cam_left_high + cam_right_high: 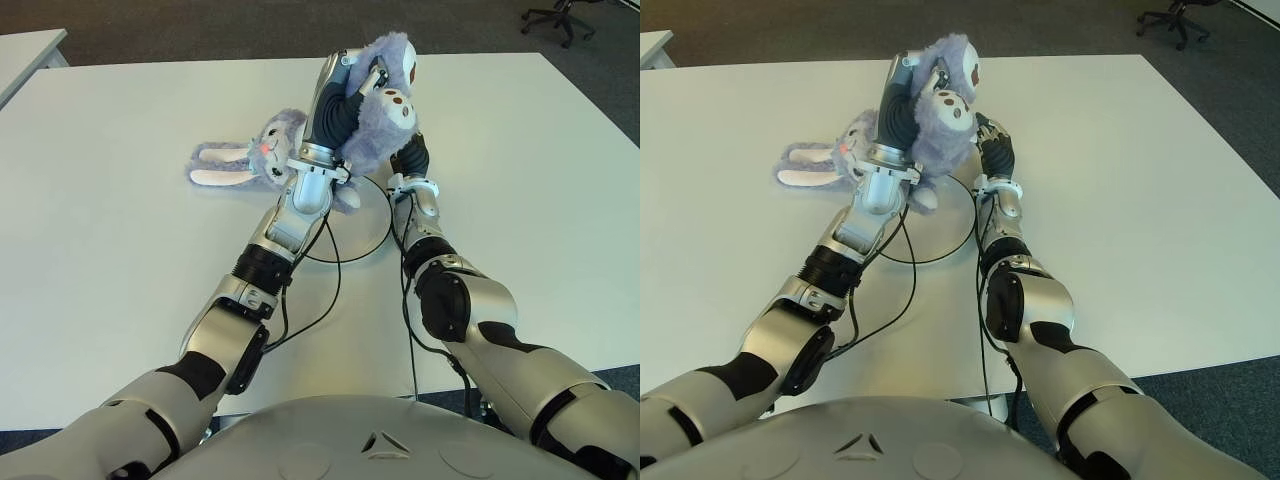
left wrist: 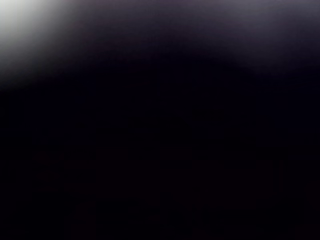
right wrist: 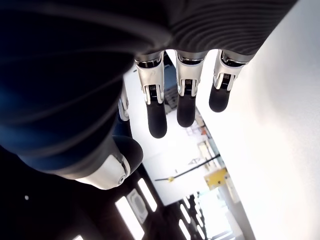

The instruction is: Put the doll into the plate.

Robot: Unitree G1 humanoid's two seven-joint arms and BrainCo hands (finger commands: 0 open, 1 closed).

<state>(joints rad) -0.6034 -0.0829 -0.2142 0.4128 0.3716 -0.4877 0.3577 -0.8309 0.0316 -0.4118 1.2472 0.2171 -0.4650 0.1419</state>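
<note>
Here the left hand (image 1: 345,95) fingers clutch the doll (image 1: 380,110) feet-up, ears toward the robot's left.

An office: white desks (image 1: 120,250), grey carpet (image 1: 200,25) and a swivel chair (image 1: 560,15).

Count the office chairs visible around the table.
1. An office chair stands on the dark floor beyond the table's far right corner, only its wheeled base showing. Others may be out of frame.

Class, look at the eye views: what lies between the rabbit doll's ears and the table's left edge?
Nothing: in the left eye view the table is bare from the doll ears leftward to its edge.
</note>
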